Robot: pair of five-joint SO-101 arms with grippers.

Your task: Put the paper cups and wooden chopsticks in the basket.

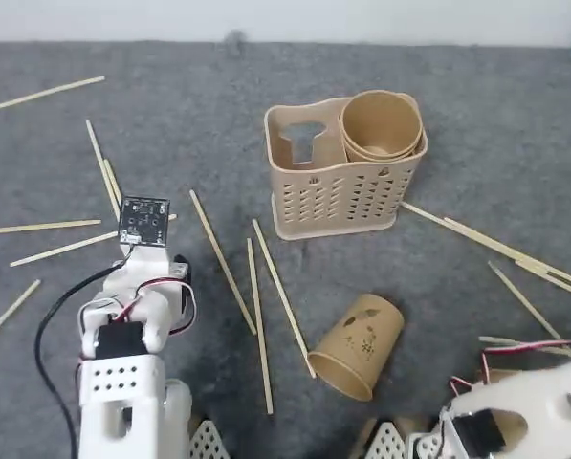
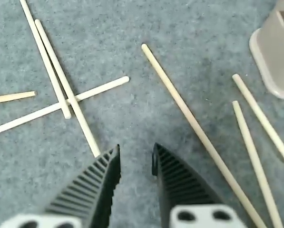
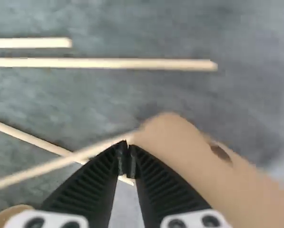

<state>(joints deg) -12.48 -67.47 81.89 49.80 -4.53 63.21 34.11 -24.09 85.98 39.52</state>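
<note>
A tan slotted basket (image 1: 333, 196) stands mid-table with stacked paper cups (image 1: 382, 124) in one compartment. Another paper cup (image 1: 358, 346) lies on its side in front of it. Wooden chopsticks (image 1: 222, 260) are scattered over the grey carpet. My left gripper (image 2: 135, 154) hovers open over bare carpet, with crossed chopsticks (image 2: 65, 95) just beyond one finger and a long chopstick (image 2: 194, 126) beyond the other. My right gripper (image 3: 126, 148) is shut, its tips against a blurred chopstick (image 3: 61, 164) and a different paper cup; I cannot tell if it grips either.
The left arm (image 1: 132, 335) stands at the front left and the right arm (image 1: 524, 406) at the front right corner. More chopsticks (image 1: 495, 247) lie right of the basket and along the left side (image 1: 36, 228). The basket's corner (image 2: 277, 52) shows in the left wrist view.
</note>
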